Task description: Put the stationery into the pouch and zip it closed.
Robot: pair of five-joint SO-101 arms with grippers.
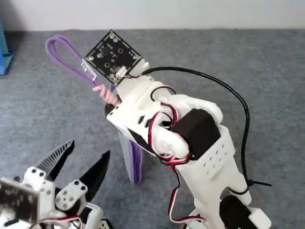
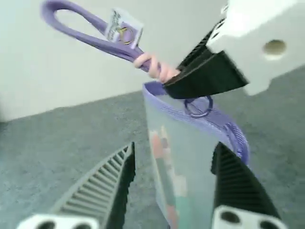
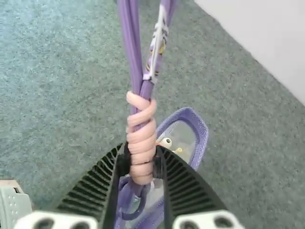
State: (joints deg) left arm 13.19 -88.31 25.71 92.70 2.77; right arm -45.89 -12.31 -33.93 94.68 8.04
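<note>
A clear pouch (image 1: 133,160) with purple trim hangs upright, its lower end near the grey carpet. Stationery shows faintly through the pouch (image 2: 167,167). At its top, my right gripper (image 3: 141,152) is shut on a pink coiled cord (image 3: 140,138) that binds the purple strap (image 1: 64,52); the strap loops up and away and carries a small tag (image 1: 89,71). In the left wrist view the right gripper (image 2: 202,78) sits above the zip's ring (image 2: 198,106). My left gripper (image 1: 78,164) stands open just left of the pouch, which is framed between its fingers (image 2: 121,183).
Grey carpet (image 1: 267,71) covers the whole surface, with a white wall along the back. A blue object (image 1: 4,52) sits at the far left edge. A black cable (image 1: 238,102) arcs off the right arm.
</note>
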